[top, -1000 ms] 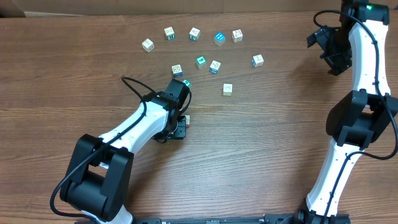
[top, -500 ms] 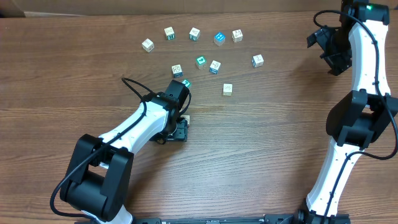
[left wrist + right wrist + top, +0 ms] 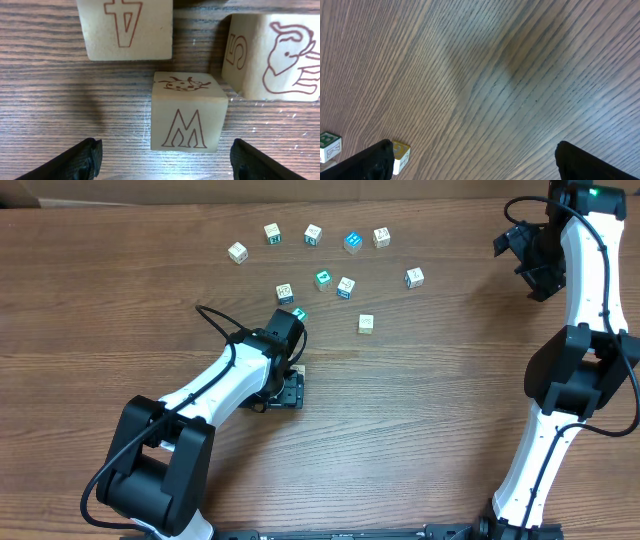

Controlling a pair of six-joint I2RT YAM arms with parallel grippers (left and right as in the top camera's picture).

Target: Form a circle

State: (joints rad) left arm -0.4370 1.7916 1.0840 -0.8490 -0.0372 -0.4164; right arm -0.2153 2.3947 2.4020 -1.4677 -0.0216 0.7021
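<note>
Surface: brown wood-grain board with long straight grain and a slight sheen; glare specks are seen in the left wrist view. Of the room, only a pale strip is seen at the far left corner, and it can't be identified.

The circle is located mid-surface, left of centre. From overhead it is almost wholly hidden under the left gripper; only a pale sliver is seen at the gripper's edge.

Three of its cubes are shown in the left wrist view. They are pale matte wood with softly rounded edges and red-brown outline print.
- M cube: "M" on the near face, a ladybird on top.
- 4 cube: set behind it to one side, with a narrow gap.
- 5 cube: "5" and an elephant are printed on it. It is turned at an angle, with a corner just beside the M cube; contact can't be told.

Left gripper: the black fingers are spread wide with the M cube between them, and nothing is clamped. A clear gap is seen at one finger; the other is just beside the cube.

Right gripper: held over the far right of the surface, jaws fully apart, with bare wood between them. A green-printed cube and a yellowish cube are seen near one finger.

Loose cubes are scattered over the far half, some only a narrow gap apart. Some are teal-faced cubes.
</note>
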